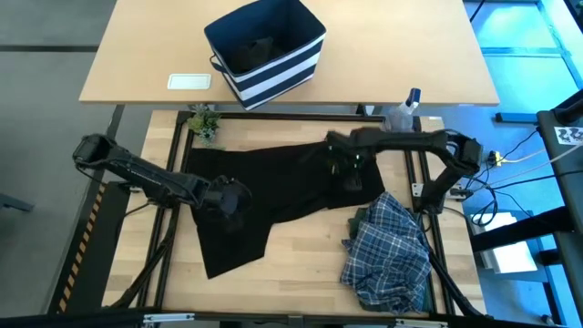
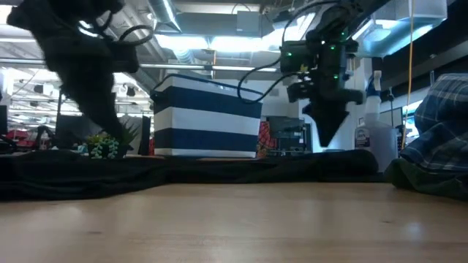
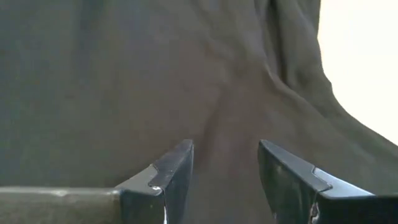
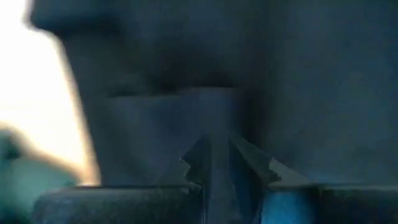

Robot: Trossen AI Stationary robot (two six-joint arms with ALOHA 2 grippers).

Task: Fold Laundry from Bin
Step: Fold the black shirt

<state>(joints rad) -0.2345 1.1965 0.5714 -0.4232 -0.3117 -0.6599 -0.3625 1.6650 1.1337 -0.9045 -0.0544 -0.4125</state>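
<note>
A black garment [image 1: 273, 191] [image 2: 219, 169] lies spread flat across the middle of the table. My left gripper [image 1: 230, 202] [image 3: 224, 149] hangs open, slanting down over the garment's left part, and the black cloth [image 3: 155, 74] fills its wrist view. My right gripper [image 1: 351, 178] [image 2: 326, 140] [image 4: 219, 146] points down over the garment's right part with its fingers nearly together and nothing hanging from them. It stands clear above the cloth in the low view. A blue-and-white plaid shirt [image 1: 387, 251] [image 2: 439, 131] lies bunched at the near right on an olive-green garment [image 1: 357, 228]. The striped navy bin [image 1: 269, 50] [image 2: 208, 117] stands on the far table.
A clear spray bottle [image 1: 405, 109] stands at the far right of the table and a small green plant [image 1: 205, 123] [image 2: 106, 145] at the far left. A white flat item [image 1: 189, 81] lies left of the bin. Bare wood [image 1: 301, 264] shows near the front edge.
</note>
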